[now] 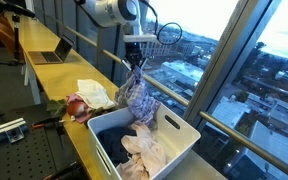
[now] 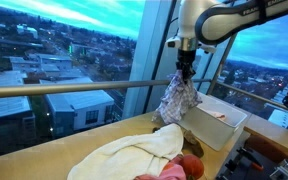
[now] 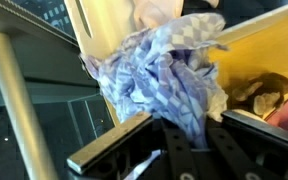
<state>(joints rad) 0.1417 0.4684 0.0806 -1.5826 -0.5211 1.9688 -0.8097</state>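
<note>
**A:** Where is the checked cloth?

**B:** It is in the air, hanging from the gripper. The jaws are pinched narrow on its top, and the wrist view shows the fabric bunched between them.

**A:** What lies under it?

**B:** The far corner of the white bin, which has other clothes in it. A pale cloth and a red one lie on the counter just to its left.

**A:** So which step is this?

**B:** It looks like the carry, with the cloth lifted clear and hanging free. Whether it hangs inside the rim is hard to tell.

**A:** What would the next move need?

**B:** The gripper would have to be centred over the bin before the jaws open, so that the trailing end does not catch on the wall.
</note>
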